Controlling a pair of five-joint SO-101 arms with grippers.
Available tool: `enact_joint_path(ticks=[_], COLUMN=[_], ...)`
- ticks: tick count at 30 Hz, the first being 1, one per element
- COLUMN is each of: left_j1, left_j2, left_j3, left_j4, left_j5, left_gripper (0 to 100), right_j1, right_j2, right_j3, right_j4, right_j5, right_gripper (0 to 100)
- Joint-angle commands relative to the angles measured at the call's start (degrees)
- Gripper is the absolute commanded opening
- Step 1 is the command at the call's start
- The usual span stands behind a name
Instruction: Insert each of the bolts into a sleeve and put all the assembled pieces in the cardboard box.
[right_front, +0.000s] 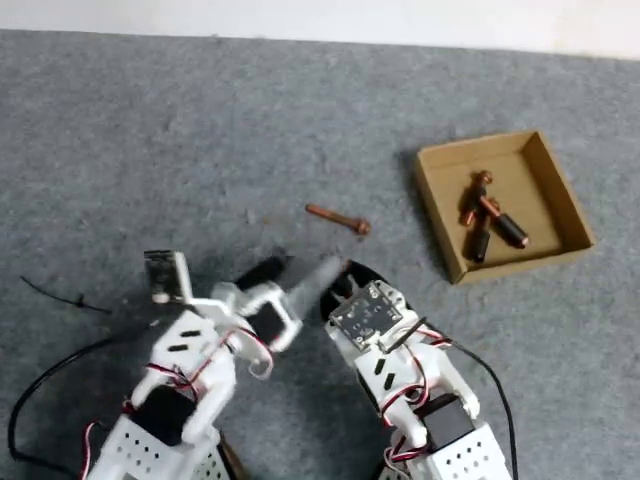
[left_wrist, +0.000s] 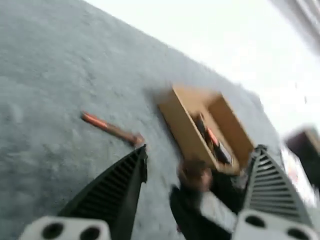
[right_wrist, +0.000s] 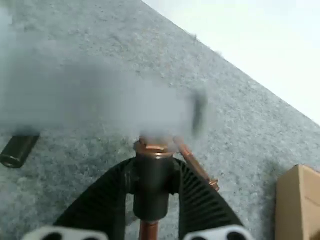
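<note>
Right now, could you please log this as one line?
left pincer open | right pincer shut on bolted sleeve | loose bolt outside box | three pieces inside

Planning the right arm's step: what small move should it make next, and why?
Probably carry the right gripper over to the cardboard box and release there. It is shut on a sleeve with a bolt through it, so that piece looks assembled and ready to go in.
</note>
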Motion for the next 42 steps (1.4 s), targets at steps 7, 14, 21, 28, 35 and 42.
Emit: enact_joint_path(ticks=[7, 14, 21, 28, 35, 42], left_j1=[-8.4, -8.4, -8.7, -8.8, -8.7, -8.7], left_j2=[-0.8, -0.8, -0.7, -0.7, -0.5, -0.5], left_j3=[0.0, 0.2, 0.2, 0.3, 0.4, 1.2], left_j4=[-4.8, -4.8, -4.7, -4.7, -4.6, -4.7], left_j5=[5.2, 4.9, 4.9, 4.9, 4.9, 4.9], left_gripper=[30, 30, 30, 30, 30, 30], right_j1=[1.9, 7.6, 11.6, 17.5, 21.4, 25.3], right_j2=[-1.2, -1.2, -1.0, -1.0, -1.0, -0.9], right_j3=[6.5, 6.5, 6.5, 6.6, 6.5, 6.5], right_j4=[-0.3, -2.5, -3.1, -3.8, -9.2, -14.3], right_j5=[0.4, 0.4, 0.4, -1.2, -9.0, -9.0], right_gripper=[0.5, 0.5, 0.5, 0.5, 0.9, 5.5])
